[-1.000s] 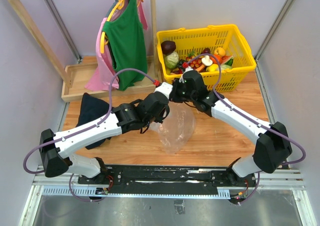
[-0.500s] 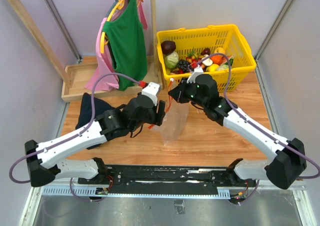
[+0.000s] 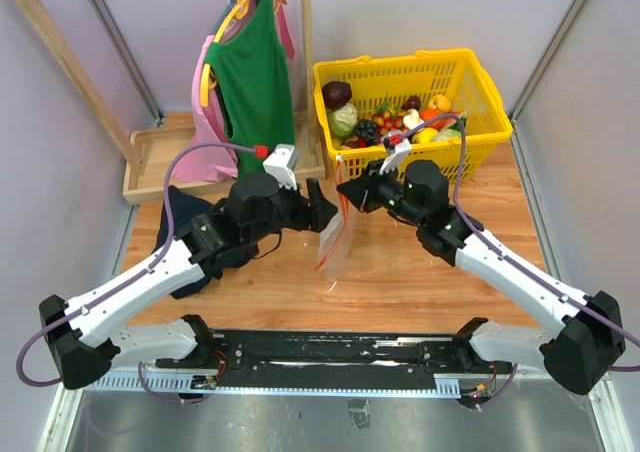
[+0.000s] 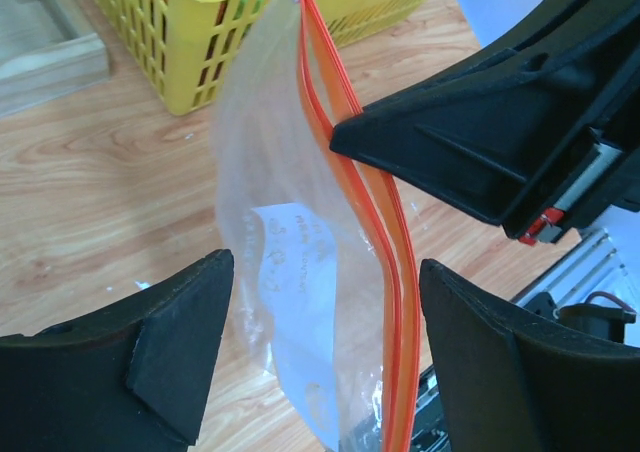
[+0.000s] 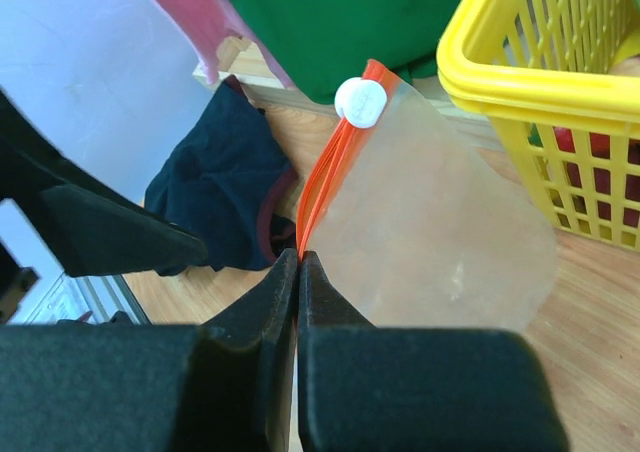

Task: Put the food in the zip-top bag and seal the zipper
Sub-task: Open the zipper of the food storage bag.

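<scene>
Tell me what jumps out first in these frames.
A clear zip-top bag hangs mid-table, pinched at its orange-red zipper by the right fingers; the left fingers stand open facing it. At back right sits a yellow basket of toy food; a green top hangs back left.

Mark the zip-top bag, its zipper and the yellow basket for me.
zip-top bag [image 4: 295,272]: left wrist view, on its white label patch.
zipper [image 5: 328,162]: right wrist view, midway along the orange-red strip.
yellow basket [image 3: 390,62]: top external view, on its far rim.
</scene>
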You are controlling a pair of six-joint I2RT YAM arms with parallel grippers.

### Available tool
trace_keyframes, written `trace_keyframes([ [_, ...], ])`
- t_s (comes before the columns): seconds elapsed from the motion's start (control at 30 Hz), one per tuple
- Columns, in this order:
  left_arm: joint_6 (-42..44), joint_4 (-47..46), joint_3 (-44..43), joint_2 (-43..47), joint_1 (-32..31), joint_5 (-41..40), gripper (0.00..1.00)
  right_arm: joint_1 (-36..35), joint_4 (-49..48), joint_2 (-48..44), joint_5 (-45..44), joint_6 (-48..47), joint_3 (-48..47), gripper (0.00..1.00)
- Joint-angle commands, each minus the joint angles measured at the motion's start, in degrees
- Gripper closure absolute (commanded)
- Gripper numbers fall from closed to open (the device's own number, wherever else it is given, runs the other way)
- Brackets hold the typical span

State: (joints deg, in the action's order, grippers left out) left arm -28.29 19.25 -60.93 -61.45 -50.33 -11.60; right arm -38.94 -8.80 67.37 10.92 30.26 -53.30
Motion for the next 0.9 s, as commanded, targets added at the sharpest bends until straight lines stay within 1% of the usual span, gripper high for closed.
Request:
trace_keyframes([
  [0.0,-2.9,-5.2,1.3,-2.3,0.7,2.8,0.21,-0.5,-4.8,-1.8,1.6,-0.4,1.5,0.99],
  [0.17,-3.9,-6.9,1.5,-4.5,0.9,2.7,0.22,-0.5,-7.3,-2.4,1.8,2.1,3.2,0.99],
  [0.33,-4.3,-8.2,1.5,-6.0,0.8,4.8,0.24,-0.5,-7.8,-2.9,1.8,3.0,3.4,0.99],
  [0.53,-5.0,-8.3,2.1,-7.1,0.8,4.3,0.24,-0.5,-9.4,-3.7,2.2,4.3,4.1,0.99],
  [0.77,-5.7,-8.5,3.1,-6.3,0.8,3.6,0.28,-0.5,-9.4,-4.7,1.5,4.4,4.4,0.99],
  [0.87,-5.8,-8.1,3.4,-5.9,0.8,2.9,0.32,-0.5,-9.4,-4.7,1.4,4.6,4.5,0.99],
])
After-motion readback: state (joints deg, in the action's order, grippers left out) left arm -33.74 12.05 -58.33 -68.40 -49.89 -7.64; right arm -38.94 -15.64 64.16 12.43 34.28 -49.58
